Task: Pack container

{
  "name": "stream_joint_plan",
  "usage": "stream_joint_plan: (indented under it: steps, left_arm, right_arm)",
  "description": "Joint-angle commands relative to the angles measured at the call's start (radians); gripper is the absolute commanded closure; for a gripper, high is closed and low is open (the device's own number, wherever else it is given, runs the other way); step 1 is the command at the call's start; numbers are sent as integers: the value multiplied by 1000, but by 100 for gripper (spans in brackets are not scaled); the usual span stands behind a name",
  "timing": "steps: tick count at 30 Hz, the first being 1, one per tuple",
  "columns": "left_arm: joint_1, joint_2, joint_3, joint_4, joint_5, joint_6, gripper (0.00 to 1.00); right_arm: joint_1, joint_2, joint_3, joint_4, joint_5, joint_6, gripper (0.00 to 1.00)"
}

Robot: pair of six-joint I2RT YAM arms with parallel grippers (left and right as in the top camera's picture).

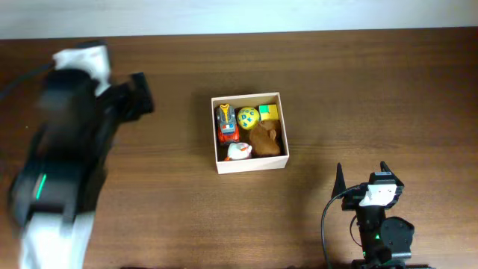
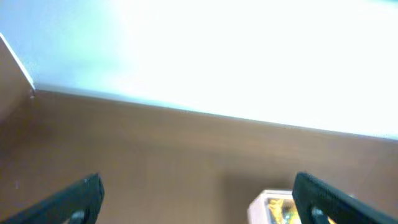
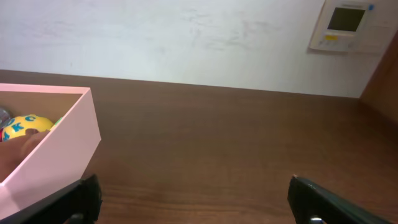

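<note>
Mid-way across the brown wooden table [image 1: 336, 82]: square, shallow, pale-pink-walled cardboard container [image 1: 250, 165]. Inside, along its left wall: orange-red plastic toy car [image 1: 227, 123], with white-and-orange toy figure [image 1: 239, 151] just in front. At the far wall: yellow lettered ball [image 1: 248, 117], then green-and-yellow block [image 1: 269, 112] to its right. At right: brown plush toy [image 1: 267, 140]. Well left of the container: black left gripper [image 1: 139, 96]. In front and to the right: black right gripper [image 1: 361, 172].

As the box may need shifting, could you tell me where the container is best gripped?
Probably by the far wall of the container, pinched over its top rim from straight above: the walls are thin and upright, though toys crowd the inside there, as they do at the other walls.
</note>
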State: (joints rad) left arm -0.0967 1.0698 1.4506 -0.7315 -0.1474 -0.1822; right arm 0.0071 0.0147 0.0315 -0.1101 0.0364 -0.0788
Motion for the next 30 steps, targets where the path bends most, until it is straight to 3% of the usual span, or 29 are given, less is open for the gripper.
stream_joint_plan:
  steps: [1, 8, 12, 22, 30]
  left_arm:
    - [-1, -176, -147, 58, -7, -11, 1]
    - [26, -591, -504, 162, -33, -12, 1]
    - [58, -736, -671, 184, -30, -12, 1]
    - [61, -862, -1037, 451, -14, -11, 1]
    - [92, -935, -1207, 522, 39, -11, 1]
  right_arm:
    - [-9, -11, -12, 3, 1, 9, 1]
    - [-9, -11, -12, 3, 1, 9, 1]
    - [-9, -11, -12, 3, 1, 9, 1]
    - [-9, -11, -12, 3, 1, 9, 1]
    - [-9, -11, -12, 3, 1, 9, 1]
